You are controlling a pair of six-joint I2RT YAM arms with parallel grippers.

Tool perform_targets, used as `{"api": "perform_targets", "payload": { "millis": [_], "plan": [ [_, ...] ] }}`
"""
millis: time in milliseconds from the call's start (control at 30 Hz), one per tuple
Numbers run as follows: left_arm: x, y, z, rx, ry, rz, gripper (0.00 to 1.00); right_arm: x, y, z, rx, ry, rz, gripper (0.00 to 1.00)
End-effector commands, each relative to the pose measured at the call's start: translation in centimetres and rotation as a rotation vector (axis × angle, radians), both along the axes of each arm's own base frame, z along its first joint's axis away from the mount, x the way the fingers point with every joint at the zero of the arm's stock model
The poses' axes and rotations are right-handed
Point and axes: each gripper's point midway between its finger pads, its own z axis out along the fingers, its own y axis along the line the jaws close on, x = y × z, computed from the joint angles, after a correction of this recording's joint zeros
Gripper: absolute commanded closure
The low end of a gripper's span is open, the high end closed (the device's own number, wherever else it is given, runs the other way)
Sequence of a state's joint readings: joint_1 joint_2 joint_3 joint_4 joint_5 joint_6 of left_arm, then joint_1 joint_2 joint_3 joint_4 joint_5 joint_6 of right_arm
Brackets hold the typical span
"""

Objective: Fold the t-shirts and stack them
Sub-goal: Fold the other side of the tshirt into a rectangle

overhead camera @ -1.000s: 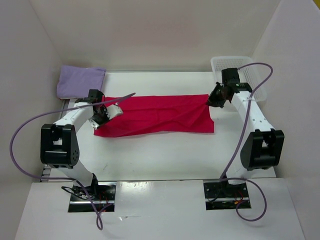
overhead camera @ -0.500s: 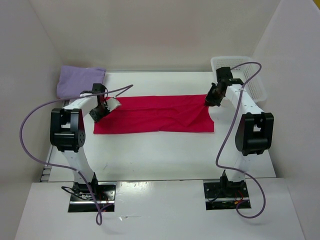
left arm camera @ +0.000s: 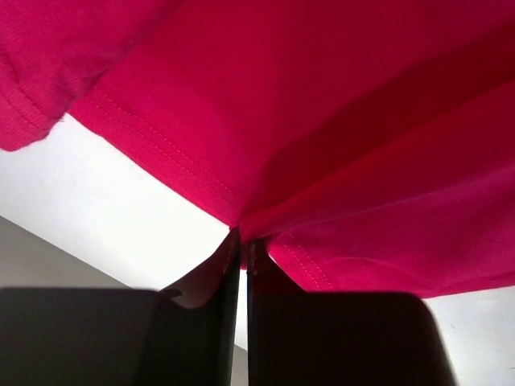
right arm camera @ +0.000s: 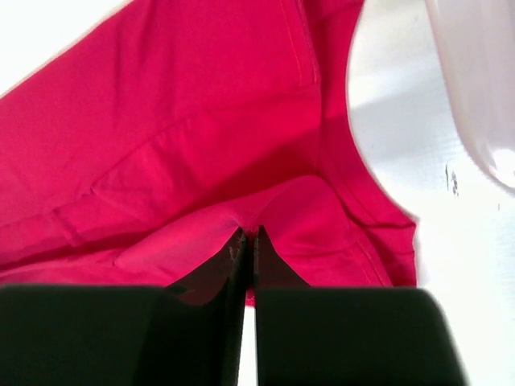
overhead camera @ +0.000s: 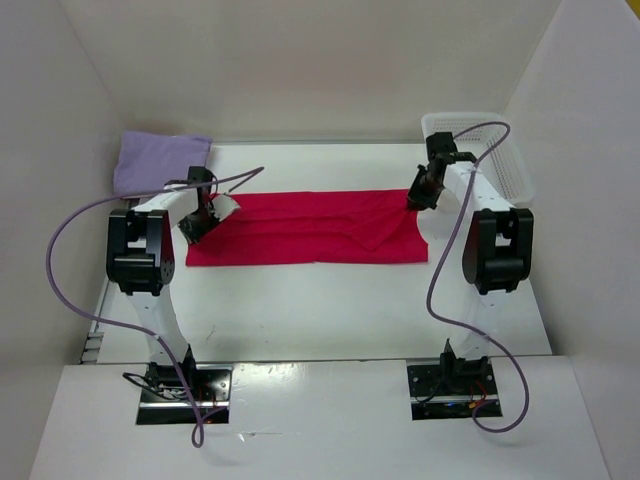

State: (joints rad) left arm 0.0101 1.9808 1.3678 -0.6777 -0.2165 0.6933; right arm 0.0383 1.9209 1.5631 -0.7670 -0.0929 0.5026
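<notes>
A pinkish red t-shirt (overhead camera: 305,227) lies spread in a long band across the middle of the table. My left gripper (overhead camera: 208,214) is shut on its left end, toward the near corner, and the pinched hem shows in the left wrist view (left arm camera: 241,233). My right gripper (overhead camera: 412,200) is shut on its far right corner, and the pinched fold shows in the right wrist view (right arm camera: 248,229). A folded lavender purple t-shirt (overhead camera: 160,162) lies at the far left corner of the table. No off-white shirt is in view.
A white plastic mesh basket (overhead camera: 500,160) stands at the far right, just behind the right arm. White walls close in the table on the left, back and right. Purple cables loop from both arms.
Both arms have lowered toward the table, each carrying its end of the shirt. The shirt's near edge has drawn back and its right end has puckered.
</notes>
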Motion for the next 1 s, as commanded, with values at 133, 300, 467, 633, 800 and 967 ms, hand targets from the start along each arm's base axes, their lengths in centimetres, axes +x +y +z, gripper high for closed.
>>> {"api": "perform_targets", "payload": {
  "millis": [133,300,467,633,800,967],
  "plan": [
    [1.7,1.4,0.7,0.061,-0.057,0.076,0.84,5.5,-0.6,2.4,-0.093,-0.126,-0.003,0.77],
    [3.5,2.5,1.4,0.063,-0.089,0.133,0.65,8.1,0.7,3.2,-0.167,-0.131,0.015,0.64],
    [4.3,4.2,3.4,0.013,-0.155,0.217,0.53,5.2,-0.2,5.9,-0.225,-0.170,-0.019,0.56],
    [4.1,5.9,4.9,-0.017,-0.192,0.268,0.52,-0.4,-1.0,10.0,-0.213,-0.235,-0.055,0.50],
    [0.2,2.8,4.8,-0.269,-0.109,0.268,0.45,-8.2,-2.6,5.0,-0.072,-0.100,-0.153,0.48],
    [-3.3,-0.7,2.0,-0.430,-0.017,0.310,0.43,-10.7,-4.1,0.2,0.064,-0.058,-0.238,0.43]
  ]
}}
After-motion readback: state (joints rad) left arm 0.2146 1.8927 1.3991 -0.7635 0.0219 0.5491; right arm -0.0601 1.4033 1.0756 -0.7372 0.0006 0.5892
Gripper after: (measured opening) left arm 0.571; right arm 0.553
